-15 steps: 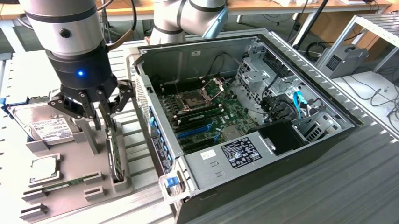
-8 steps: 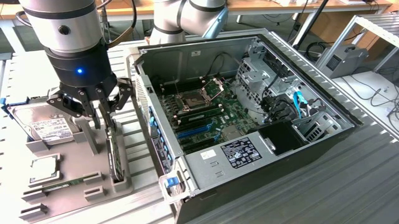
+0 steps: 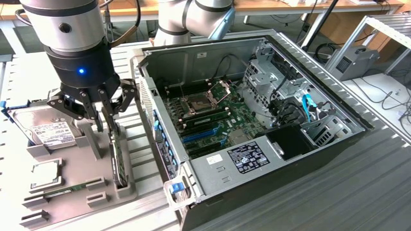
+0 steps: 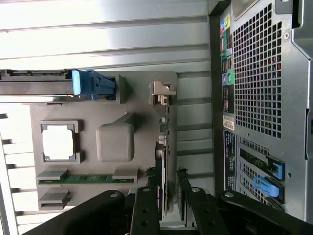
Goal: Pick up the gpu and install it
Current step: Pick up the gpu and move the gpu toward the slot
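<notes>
While the gpu (image 3: 117,163) (image 4: 164,147) stands on edge in the gray holder (image 3: 70,192), long axis near-far, gripper (image 3: 108,126) (image 4: 166,196) jaws sit apart, 1 each side.

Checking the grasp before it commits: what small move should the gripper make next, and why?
Probably close the gripper: it stands open, straddling the thin green circuit card, which stands on edge in the grey plastic holder, with a gap on each side, so nothing is gripped yet.
</notes>
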